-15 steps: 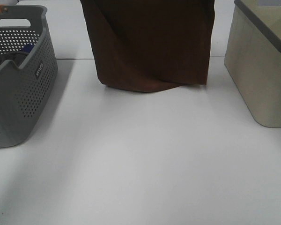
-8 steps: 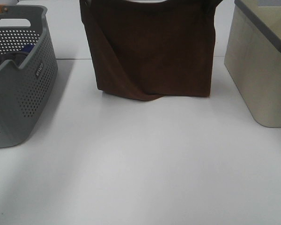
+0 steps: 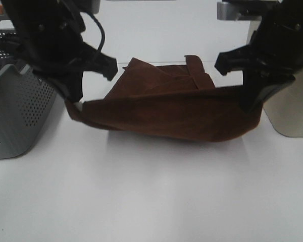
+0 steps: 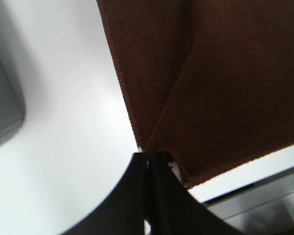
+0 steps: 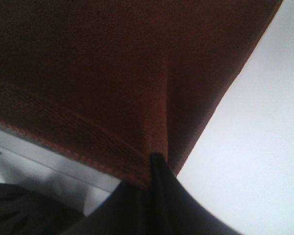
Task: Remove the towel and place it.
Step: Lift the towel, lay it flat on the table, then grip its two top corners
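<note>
1. Your left pincer and right pincer each pinch a corner of the towel; its middle sags near the table.
2. Lower both together, level.
3. Let go only when it lies flat.

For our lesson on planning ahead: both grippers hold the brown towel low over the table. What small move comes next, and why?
Probably draw both toward the front while lowering, to spread the towel before release. The left gripper and right gripper each pinch a corner of the towel, whose far part already lies folded on the table.
</note>
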`<state>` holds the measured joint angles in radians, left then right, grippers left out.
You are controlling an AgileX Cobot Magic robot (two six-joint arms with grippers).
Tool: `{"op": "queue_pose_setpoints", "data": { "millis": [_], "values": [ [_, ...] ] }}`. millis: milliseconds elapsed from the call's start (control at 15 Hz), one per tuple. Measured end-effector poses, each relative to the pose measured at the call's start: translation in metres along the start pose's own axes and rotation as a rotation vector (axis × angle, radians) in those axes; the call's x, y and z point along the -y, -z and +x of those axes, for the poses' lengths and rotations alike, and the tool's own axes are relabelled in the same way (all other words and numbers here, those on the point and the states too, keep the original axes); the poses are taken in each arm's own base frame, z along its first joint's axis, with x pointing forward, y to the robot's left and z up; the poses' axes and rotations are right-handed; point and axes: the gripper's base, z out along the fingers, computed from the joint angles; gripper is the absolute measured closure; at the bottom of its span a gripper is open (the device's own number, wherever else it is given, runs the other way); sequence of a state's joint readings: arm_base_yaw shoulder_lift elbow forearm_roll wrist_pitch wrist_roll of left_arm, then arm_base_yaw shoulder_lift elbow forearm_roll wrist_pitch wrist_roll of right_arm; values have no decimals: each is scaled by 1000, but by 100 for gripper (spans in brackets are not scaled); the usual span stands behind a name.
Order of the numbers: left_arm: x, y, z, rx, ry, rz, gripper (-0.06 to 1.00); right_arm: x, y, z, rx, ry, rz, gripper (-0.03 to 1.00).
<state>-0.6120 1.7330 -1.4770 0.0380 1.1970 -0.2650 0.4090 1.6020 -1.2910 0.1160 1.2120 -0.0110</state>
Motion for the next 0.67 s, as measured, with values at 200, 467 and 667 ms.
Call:
{"op": "queue_pose_setpoints", "data": {
  "millis": [200,467,667],
  "values": [
    [23,-8,53,-84,13,9,94,-5,-20,56,-122,-55,-93,97],
    [51,-21,105,-164,24,23,94,-7,-39,106,-212,-102,-143,97],
    [69,-35,140,-270,13,33,94,-10,-46,136,-250,-140,-196,97]
  ]
}}
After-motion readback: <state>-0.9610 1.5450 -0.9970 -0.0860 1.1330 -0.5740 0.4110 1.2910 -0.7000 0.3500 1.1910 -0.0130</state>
